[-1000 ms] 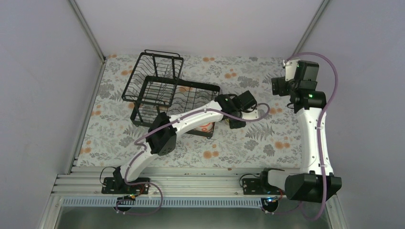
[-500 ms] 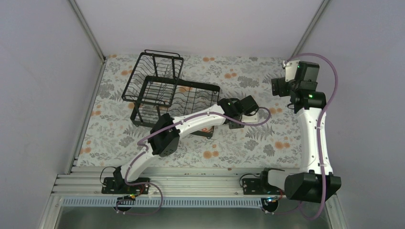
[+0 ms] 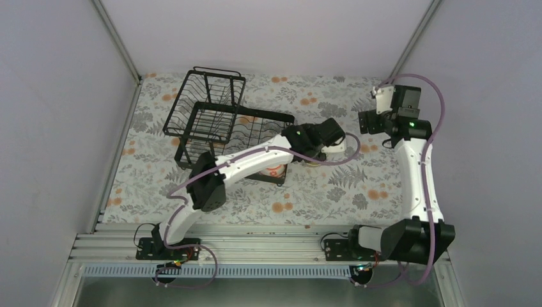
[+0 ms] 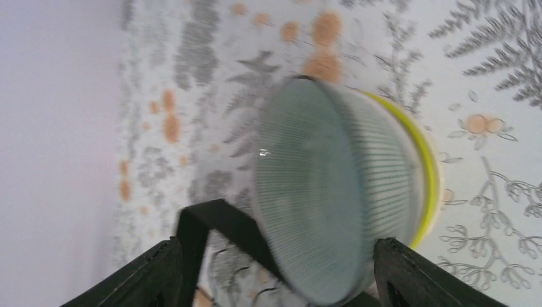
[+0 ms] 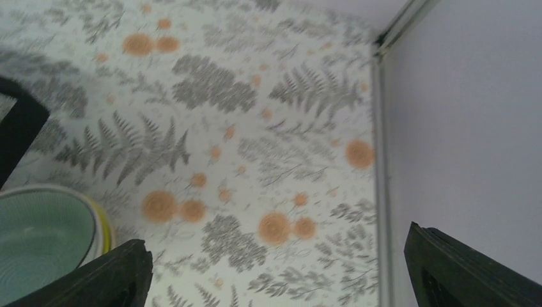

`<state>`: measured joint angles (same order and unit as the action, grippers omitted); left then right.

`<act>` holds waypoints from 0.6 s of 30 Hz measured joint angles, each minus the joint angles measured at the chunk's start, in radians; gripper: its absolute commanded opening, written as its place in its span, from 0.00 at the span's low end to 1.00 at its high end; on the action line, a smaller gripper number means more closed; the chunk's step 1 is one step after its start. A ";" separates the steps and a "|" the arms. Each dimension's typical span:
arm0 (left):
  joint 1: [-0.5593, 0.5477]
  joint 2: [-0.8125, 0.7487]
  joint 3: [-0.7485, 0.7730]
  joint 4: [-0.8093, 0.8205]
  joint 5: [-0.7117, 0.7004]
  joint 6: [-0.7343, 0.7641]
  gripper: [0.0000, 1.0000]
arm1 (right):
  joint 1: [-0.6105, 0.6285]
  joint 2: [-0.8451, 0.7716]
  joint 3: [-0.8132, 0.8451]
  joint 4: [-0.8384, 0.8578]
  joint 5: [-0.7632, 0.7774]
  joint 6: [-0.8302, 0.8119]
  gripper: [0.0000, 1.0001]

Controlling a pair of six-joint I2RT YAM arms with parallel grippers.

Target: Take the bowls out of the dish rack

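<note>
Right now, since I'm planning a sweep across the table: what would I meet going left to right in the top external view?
dish rack → left gripper → right gripper

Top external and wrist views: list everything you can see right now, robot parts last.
dish rack: one, black wire, far left of the table
patterned bowl: one, white with red-orange, at the rack's near right corner, partly hidden
ribbed bowl: one, pale green, stacked on a white and yellow bowl, just right of the rack
tablecloth: one, white with grey ferns and orange flowers, covering the table
left gripper: black, fingers either side of the ribbed bowl, grip unclear
right gripper: black, open, empty, far right
</note>
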<state>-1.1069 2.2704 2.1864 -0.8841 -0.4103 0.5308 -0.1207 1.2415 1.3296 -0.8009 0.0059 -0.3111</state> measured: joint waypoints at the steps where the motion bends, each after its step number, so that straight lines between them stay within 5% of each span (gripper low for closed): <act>1: 0.002 -0.022 0.000 0.006 -0.010 0.007 0.77 | -0.001 0.011 -0.003 -0.012 -0.012 -0.003 0.95; 11: 0.048 -0.195 -0.001 0.033 0.003 0.007 0.79 | -0.005 0.090 0.005 -0.206 -0.244 -0.094 0.92; 15: 0.075 -0.193 0.001 0.017 0.025 -0.002 0.78 | -0.004 0.095 0.002 -0.299 -0.329 -0.164 0.83; 18: 0.126 -0.193 0.040 -0.002 0.049 -0.016 0.78 | 0.011 0.097 -0.027 -0.323 -0.343 -0.195 0.66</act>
<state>-0.9806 2.0773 2.2269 -0.8856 -0.3611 0.5148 -0.1101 1.3380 1.3025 -1.1236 -0.3367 -0.5056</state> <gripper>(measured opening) 0.785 0.804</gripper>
